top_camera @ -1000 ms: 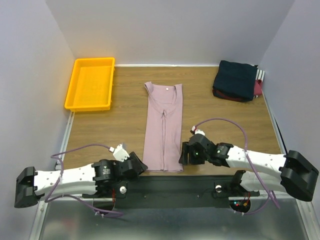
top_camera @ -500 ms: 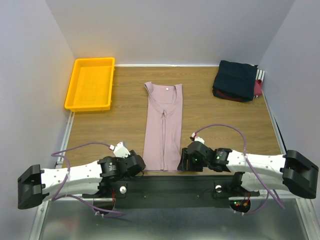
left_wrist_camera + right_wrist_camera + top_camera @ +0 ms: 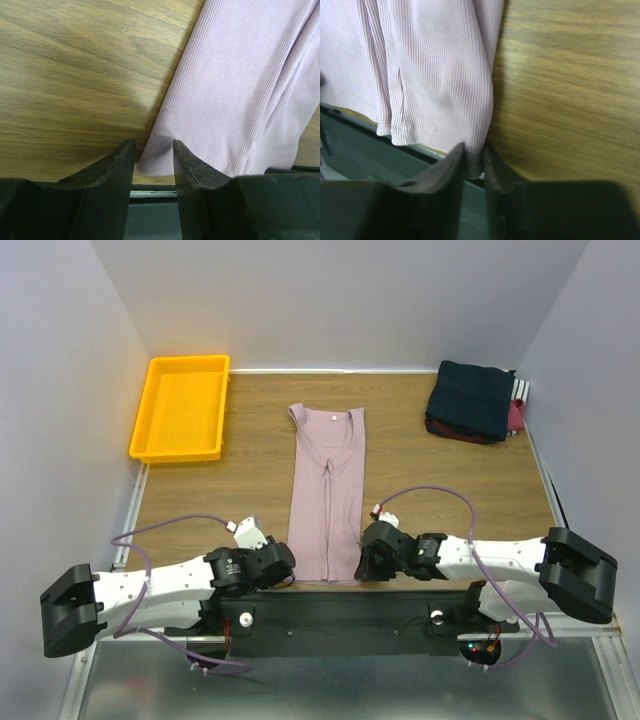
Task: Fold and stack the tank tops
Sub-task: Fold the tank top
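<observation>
The dusty pink tank top (image 3: pixel 327 490) lies in the middle of the table as a long narrow strip. Its neck is at the far end and its hem at the near edge. My left gripper (image 3: pixel 284 568) is at the hem's left corner; in the left wrist view the left gripper (image 3: pixel 154 145) is open, with the pink tank top's (image 3: pixel 240 90) corner in the gap between its fingers. My right gripper (image 3: pixel 362 565) is at the hem's right corner; in the right wrist view the right gripper (image 3: pixel 474 150) is shut on the pink tank top's (image 3: pixel 435 65) folded edge.
A folded dark navy tank top (image 3: pixel 470 400) lies on a maroon one (image 3: pixel 516 417) at the back right corner. An empty yellow tray (image 3: pixel 180 405) stands at the back left. The black mounting rail (image 3: pixel 340 612) runs just below the hem.
Both grippers shifted slightly at the hem corners. The right jaws closed on the right corner. The left jaws narrowed around the left corner.
</observation>
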You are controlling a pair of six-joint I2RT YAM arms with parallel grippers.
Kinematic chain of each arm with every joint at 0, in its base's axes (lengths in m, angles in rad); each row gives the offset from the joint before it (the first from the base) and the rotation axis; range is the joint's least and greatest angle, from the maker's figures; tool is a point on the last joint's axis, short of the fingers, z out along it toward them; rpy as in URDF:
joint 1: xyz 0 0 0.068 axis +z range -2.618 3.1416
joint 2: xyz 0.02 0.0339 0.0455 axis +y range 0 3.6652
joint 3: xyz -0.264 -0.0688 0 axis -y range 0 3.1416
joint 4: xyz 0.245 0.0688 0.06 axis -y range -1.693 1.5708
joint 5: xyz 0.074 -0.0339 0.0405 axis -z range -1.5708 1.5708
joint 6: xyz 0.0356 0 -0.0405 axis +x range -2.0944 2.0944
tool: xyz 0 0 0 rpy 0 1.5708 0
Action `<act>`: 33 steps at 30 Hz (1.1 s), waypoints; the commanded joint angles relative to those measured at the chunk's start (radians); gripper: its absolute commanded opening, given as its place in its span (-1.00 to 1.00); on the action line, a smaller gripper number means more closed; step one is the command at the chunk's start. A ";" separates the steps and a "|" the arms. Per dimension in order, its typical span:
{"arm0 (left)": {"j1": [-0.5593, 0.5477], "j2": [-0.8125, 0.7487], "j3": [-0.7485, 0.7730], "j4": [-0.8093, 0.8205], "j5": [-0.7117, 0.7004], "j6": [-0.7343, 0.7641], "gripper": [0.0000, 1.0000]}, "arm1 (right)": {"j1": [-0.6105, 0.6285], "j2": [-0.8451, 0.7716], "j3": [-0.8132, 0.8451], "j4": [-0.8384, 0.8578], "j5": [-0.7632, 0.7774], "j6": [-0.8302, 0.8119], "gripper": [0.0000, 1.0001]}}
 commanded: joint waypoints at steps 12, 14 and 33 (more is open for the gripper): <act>0.005 0.103 0.125 0.087 0.037 0.162 -0.01 | -0.013 -0.052 0.087 -0.317 0.227 -0.124 -0.83; 0.005 0.114 0.122 0.106 0.048 0.169 0.00 | -0.016 -0.066 0.083 -0.337 0.230 -0.125 -0.81; -0.061 0.154 0.031 0.183 0.212 0.070 0.01 | -0.016 -0.175 0.033 -0.344 0.180 -0.076 0.48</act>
